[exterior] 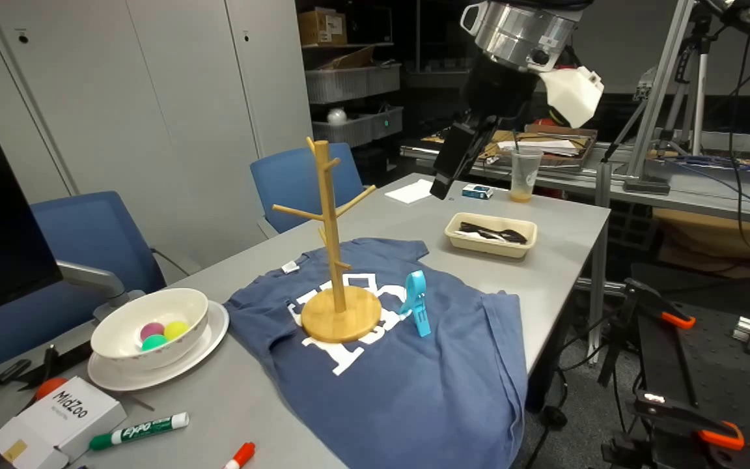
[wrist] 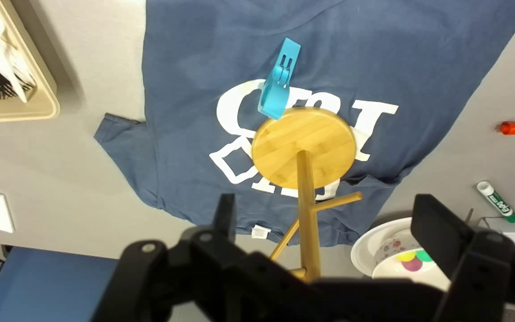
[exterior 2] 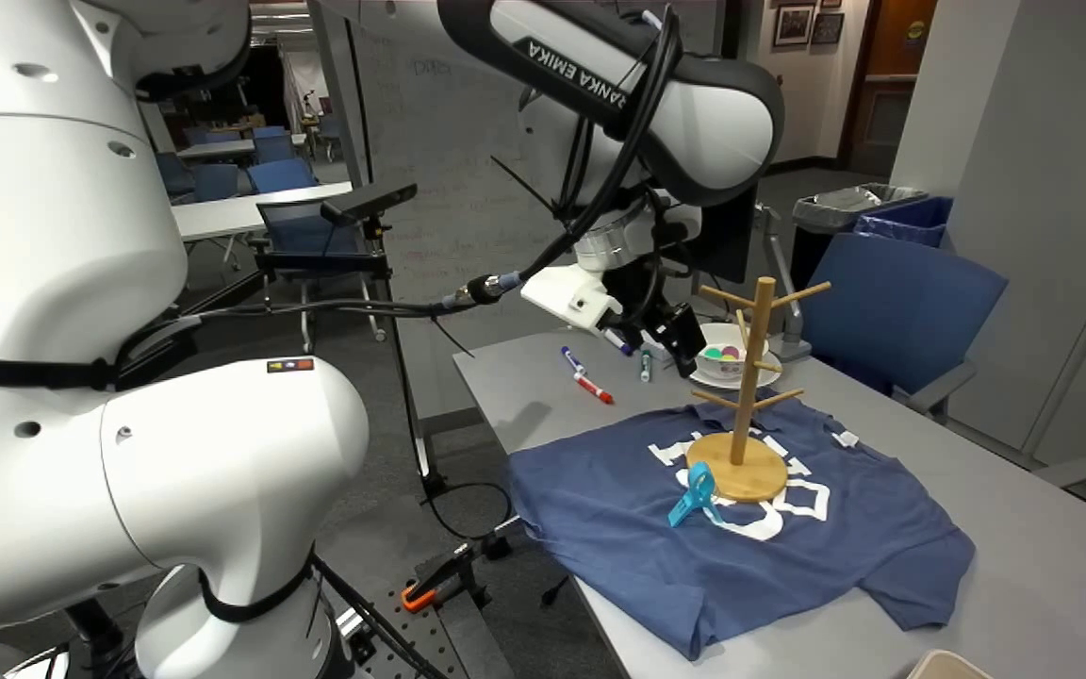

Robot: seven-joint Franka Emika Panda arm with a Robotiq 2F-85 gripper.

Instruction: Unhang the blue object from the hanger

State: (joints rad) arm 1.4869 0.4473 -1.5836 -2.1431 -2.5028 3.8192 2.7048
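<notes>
The blue object (exterior: 418, 311) is a light-blue clip standing on the navy shirt beside the hanger's round base. It also shows in an exterior view (exterior 2: 695, 497) and the wrist view (wrist: 279, 85), where its rounded end overlaps the base's edge; I cannot tell whether they touch. The wooden hanger (exterior: 331, 241) stands upright on the shirt with bare pegs, and shows in an exterior view (exterior 2: 748, 396) and the wrist view (wrist: 306, 201). My gripper (wrist: 324, 199) is open and empty, high above the table, its fingers wide apart. In an exterior view the gripper (exterior: 446, 182) is above and apart from the clip.
The navy T-shirt (exterior: 427, 391) is spread under the hanger. A bowl (exterior: 147, 312) with coloured balls stands on a plate. A tray (exterior: 456, 244) of plastic cutlery, a cup (exterior: 525, 172), a green marker (exterior: 137, 432) and a white box (exterior: 56, 420) are on the table.
</notes>
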